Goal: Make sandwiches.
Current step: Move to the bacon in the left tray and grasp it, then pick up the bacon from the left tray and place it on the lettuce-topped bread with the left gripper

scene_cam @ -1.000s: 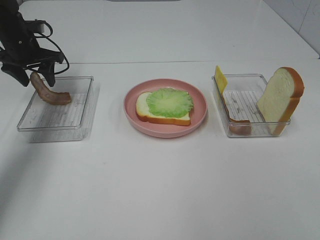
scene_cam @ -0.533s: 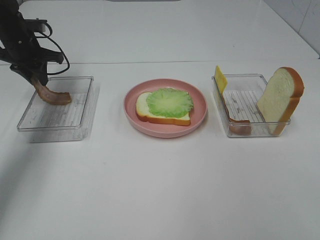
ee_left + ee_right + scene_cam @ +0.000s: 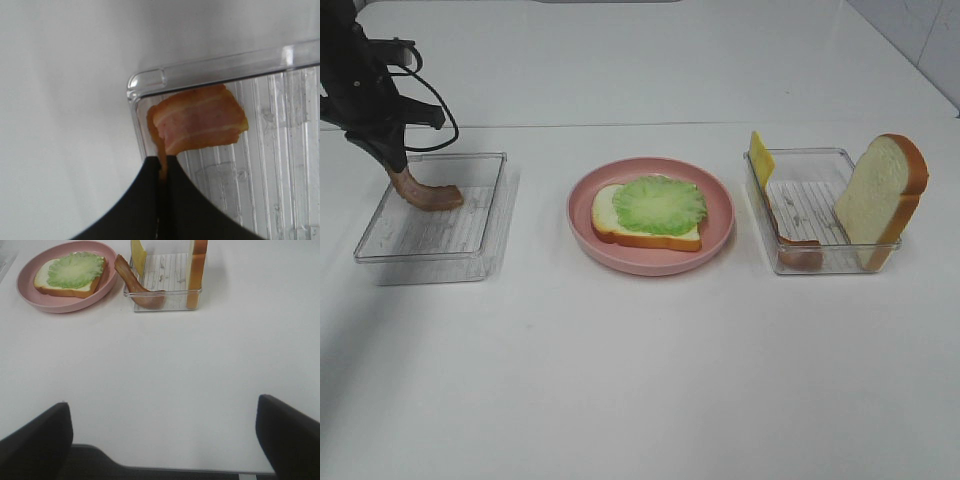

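The left hand (image 3: 392,165) was clenched on one end of a bacon strip (image 3: 428,196), its fingers pressed flat together on the strip's thin edge. The strip was in a clear tray (image 3: 480,158) well apart from the pink plate (image 3: 650,266), on the plate's left-arm side. Its free end drooped onto the tray floor, toward the side nearer the plate.

It looked light, soft and floppy, so it would probably sag and swing once raised. A hold at the end should let it drape down lengthwise, though so narrow a pinch could slip.

On the plate sat a bread slice (image 3: 608,222) with a lettuce leaf (image 3: 660,204) on top, seemingly the bed meant for the bacon. The right hand (image 3: 162,407) hung released, fingers spread wide, over the tabletop (image 3: 640,380) on the plate's right-arm side.
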